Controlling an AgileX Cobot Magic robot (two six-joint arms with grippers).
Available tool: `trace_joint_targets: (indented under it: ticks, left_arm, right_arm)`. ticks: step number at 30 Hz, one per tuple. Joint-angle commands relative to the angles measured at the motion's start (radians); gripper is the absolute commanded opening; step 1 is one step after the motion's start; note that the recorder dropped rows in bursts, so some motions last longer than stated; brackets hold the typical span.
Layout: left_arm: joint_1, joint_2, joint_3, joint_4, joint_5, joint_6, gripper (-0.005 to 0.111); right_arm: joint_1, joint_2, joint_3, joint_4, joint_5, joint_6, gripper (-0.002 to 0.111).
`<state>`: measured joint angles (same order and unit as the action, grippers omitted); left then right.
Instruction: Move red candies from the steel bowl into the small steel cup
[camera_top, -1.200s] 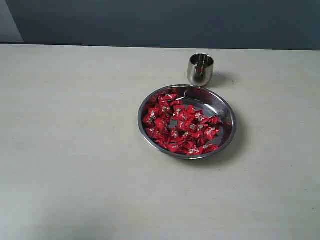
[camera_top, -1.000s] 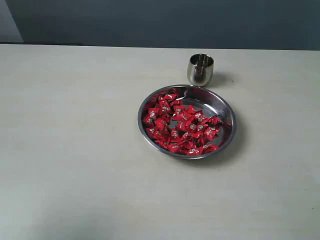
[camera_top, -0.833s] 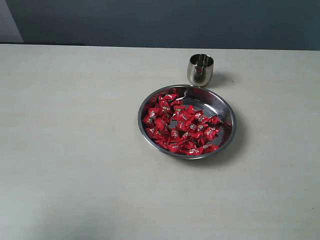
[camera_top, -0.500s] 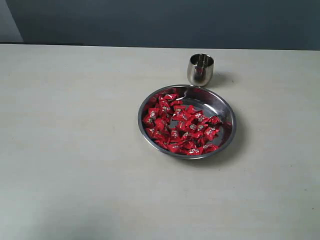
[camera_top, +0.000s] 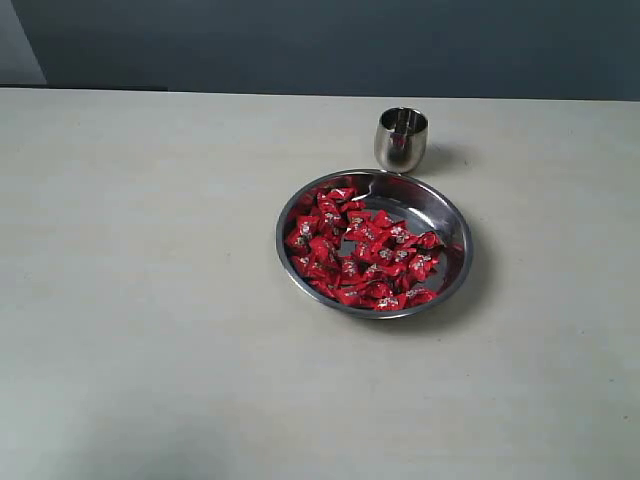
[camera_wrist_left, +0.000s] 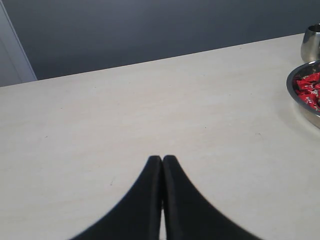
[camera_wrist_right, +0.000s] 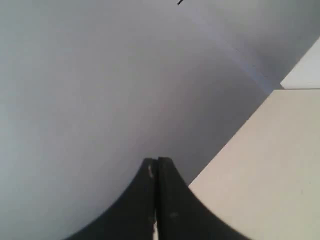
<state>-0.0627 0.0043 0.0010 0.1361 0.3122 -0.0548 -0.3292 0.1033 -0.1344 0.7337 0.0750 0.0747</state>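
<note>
1. Nothing on the table (camera_top: 150, 300) has shifted since the earlier frames: bowl, cup and candies lie exactly as before, and neither arm has entered the exterior view.
2. The steel bowl (camera_top: 432, 208) sits flat on the pale table; the red candies (camera_top: 355, 255) are heaped inside it, mostly toward its left and near side, leaving bare steel at its far right.
3. The small steel cup (camera_top: 401, 140) stands upright just beyond the bowl's far rim, close to it but apart.
4. The left gripper (camera_wrist_left: 162, 159) hangs over bare table well to the left of the bowl, its two dark fingers pressed together with nothing between them.
5. The right gripper (camera_wrist_right: 156, 161) also has its fingers closed together on nothing, pointing at a grey wall past a table edge.
</note>
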Motion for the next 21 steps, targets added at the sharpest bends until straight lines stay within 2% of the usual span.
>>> trace_joint_targets:
  ticks: [1,5,10,14,19,21]
  left_arm:
    - [-0.01,-0.004,-0.001,0.0,-0.004,-0.006,0.0]
    - [-0.01,-0.004,-0.001,0.0,-0.004,-0.006,0.0]
    - [-0.01,-0.004,-0.001,0.0,-0.004,-0.006,0.0]
    - [-0.01,-0.004,-0.001,0.0,-0.004,-0.006,0.0]
    - [-0.01,-0.004,-0.001,0.0,-0.004,-0.006,0.0]
    - [-0.01,-0.004,-0.001,0.0,-0.004,-0.006,0.0]
  right_arm:
    - [0.088,0.131,-0.19,-0.017,0.028,-0.262,-0.001]
    - [0.194,0.365,-0.428,-0.01,0.116,-0.511,-0.001]
    - [0.326,0.753,-0.774,0.043,0.379,-0.749,0.0]
    - [0.397,1.064,-1.017,0.015,0.559,-0.829,0.016]
    - [0.447,1.396,-1.23,-0.051,0.801,-0.825,0.046]
    - [0.464,1.502,-1.284,-0.093,0.863,-0.796,0.05]
